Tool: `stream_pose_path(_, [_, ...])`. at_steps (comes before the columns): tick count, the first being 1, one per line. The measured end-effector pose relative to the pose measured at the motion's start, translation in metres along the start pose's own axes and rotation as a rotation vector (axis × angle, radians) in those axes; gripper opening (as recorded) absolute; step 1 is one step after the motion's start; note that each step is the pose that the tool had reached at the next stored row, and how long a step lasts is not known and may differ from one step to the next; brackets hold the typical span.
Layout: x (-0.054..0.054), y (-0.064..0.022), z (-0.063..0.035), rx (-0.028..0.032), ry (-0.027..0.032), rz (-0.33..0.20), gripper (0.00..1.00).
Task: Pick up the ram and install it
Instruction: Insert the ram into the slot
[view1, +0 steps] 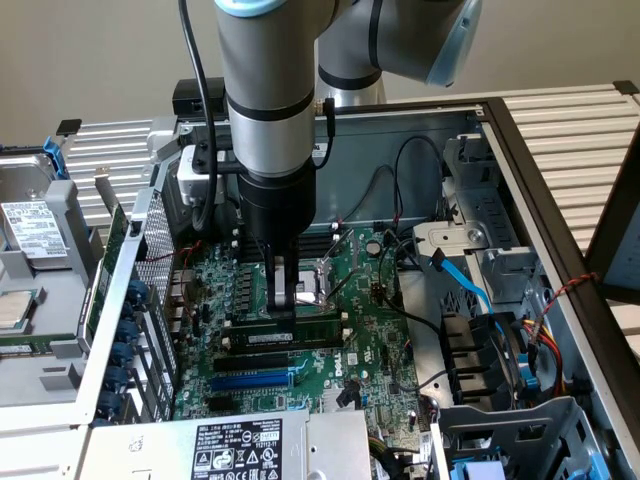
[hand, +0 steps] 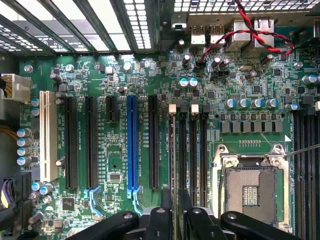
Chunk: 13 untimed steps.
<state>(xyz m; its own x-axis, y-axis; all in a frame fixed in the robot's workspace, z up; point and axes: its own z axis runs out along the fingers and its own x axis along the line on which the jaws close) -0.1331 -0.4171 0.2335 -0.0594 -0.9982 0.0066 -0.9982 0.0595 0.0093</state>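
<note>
The ram (view1: 312, 328), a long green stick with a white label and black chips, stands on edge in a memory slot of the green motherboard (view1: 370, 350), just beyond a black expansion slot and the blue slot (view1: 252, 381). My gripper (view1: 284, 308) points straight down over the stick's middle, one finger on each side. From the wrist camera the ram (hand: 173, 150) is a thin line seen edge-on, running away from the gripper (hand: 175, 202). The black fingers (hand: 166, 200) stand a little apart, with a gap wider than the stick, so the gripper is open.
The board lies inside an open computer case (view1: 500, 130). The bare CPU socket (hand: 247, 187) sits beside the memory slots. Loose black, blue and red cables (view1: 460, 275) run on the exterior view's right; a power supply (view1: 240, 445) is at the front, a tray of parts on the left.
</note>
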Motion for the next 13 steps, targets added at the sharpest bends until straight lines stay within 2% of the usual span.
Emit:
stream_pose_path(10, [-0.0001,0.0001,0.0000,0.0001,0.0003,0.000,0.20])
stream_pose_path(13, [-0.0011,0.0002,-0.0010,0.0007,0.0087,0.000,0.20])
